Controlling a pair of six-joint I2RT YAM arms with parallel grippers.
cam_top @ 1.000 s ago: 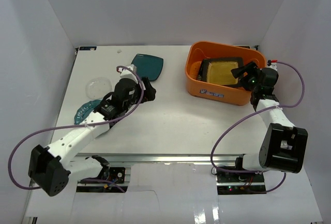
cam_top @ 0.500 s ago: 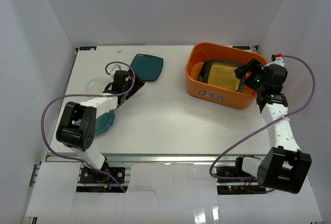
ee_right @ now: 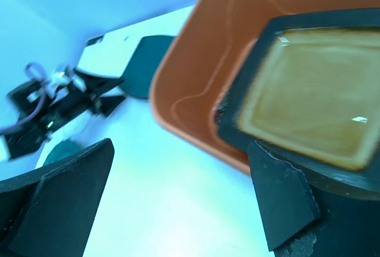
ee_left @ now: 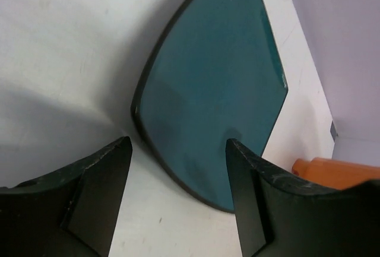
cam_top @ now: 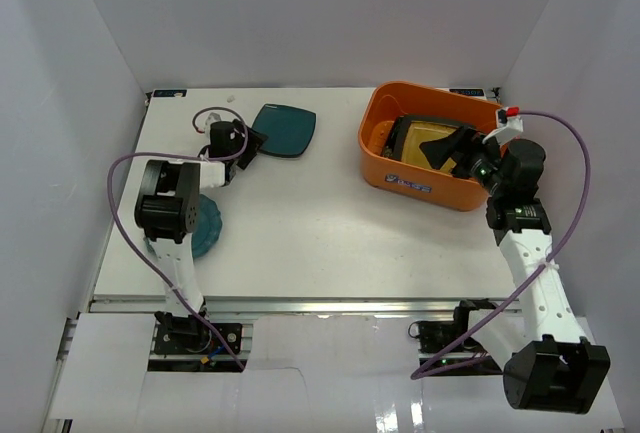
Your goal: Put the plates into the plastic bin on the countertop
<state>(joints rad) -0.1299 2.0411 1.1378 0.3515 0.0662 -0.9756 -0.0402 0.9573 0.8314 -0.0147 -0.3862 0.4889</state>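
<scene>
A dark teal square plate (cam_top: 286, 130) (ee_left: 219, 91) lies on the white countertop (cam_top: 320, 233) at the back left. My left gripper (cam_top: 257, 142) (ee_left: 178, 162) is low at its near corner, open, with the plate's edge between the jaws but not clamped. The orange plastic bin (cam_top: 385, 168) (ee_right: 196, 85) at the back right holds a black-rimmed yellow square plate (cam_top: 428, 142) (ee_right: 314, 102) leaning inside. My right gripper (cam_top: 463, 146) (ee_right: 184, 150) hovers at the bin's right side, open and empty. A blue roundish plate (cam_top: 206, 227) lies at the left, partly under the left arm.
White walls close in the countertop on three sides. The left arm's purple cable (cam_top: 125, 188) loops over the left edge. The right arm's cable (cam_top: 575, 203) arcs beside the bin. A white-blue label (cam_top: 405, 182) faces front on the bin.
The left arm swung back and left, bringing its gripper to the teal plate's corner with jaws narrowing. The right gripper drew back from the plate in the bin and opened wider.
</scene>
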